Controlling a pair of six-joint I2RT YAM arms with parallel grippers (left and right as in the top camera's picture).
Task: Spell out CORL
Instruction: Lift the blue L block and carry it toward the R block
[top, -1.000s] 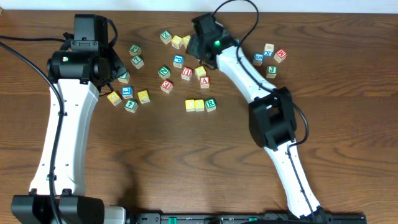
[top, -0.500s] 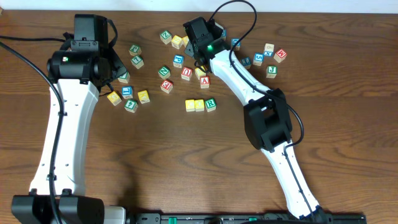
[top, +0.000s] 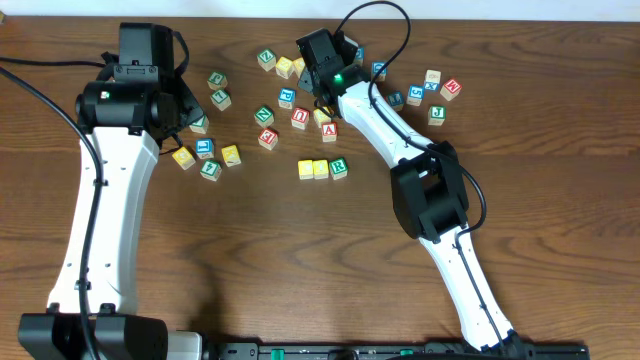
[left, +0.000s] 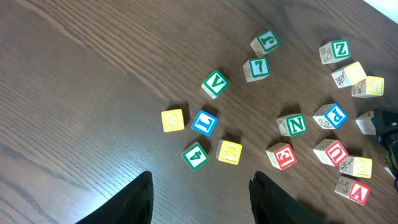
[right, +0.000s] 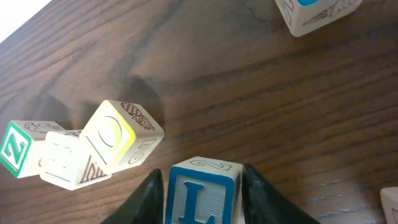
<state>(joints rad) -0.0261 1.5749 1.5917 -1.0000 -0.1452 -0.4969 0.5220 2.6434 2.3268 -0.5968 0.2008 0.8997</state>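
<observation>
With a three-block row (top: 321, 169) ending in R on the table (top: 250, 260), my right hand (right: 203, 177) was still closing on the blue L block (right: 200, 199), not yet placed, while my left hand (left: 199, 202) hung apart and empty.

Letters read clearly on blue L block (right: 202, 190), green V block (left: 215, 83), green N block (left: 292, 125).

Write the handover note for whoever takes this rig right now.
Left gripper: open, empty, hovering over scattered blocks.
Right gripper: still closing on the blue L block, at the far side of the table.
Done: a row of three mid-table, two yellow blocks then the green R block; the yellow letters are unreadable from overhead.
Left: set the L beside the R, on its free side.
</observation>
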